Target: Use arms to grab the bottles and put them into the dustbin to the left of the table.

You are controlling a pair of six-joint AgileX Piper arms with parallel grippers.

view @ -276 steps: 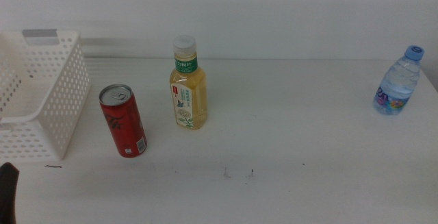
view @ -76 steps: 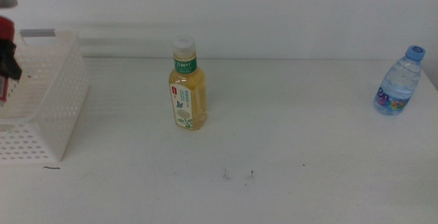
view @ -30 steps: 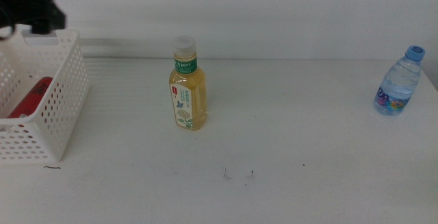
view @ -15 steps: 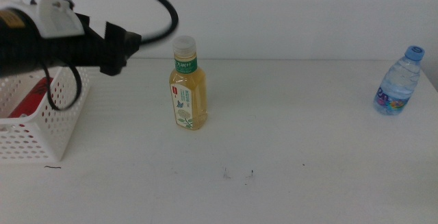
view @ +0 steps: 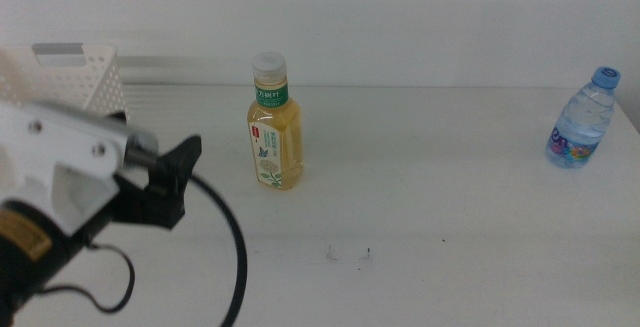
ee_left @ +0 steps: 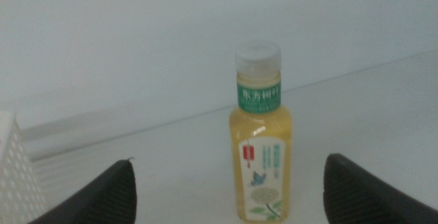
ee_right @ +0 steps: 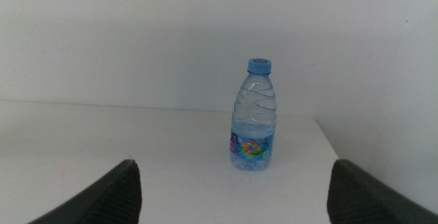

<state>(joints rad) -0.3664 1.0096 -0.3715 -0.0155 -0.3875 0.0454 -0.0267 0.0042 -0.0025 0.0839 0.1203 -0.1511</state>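
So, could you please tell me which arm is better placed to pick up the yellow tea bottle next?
Left. Its claw is open and faces the upright tea bottle, centred between its jaws. The right claw faces the water bottle instead.

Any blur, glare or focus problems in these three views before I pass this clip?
Middle view: even light, tea bottle and water bottle sharp, but the left arm looms large and soft, hiding most of the dustbin. Left wrist view: slightly hazy, label still legible. Right wrist view: flat light, jaw tips dark and blurred.
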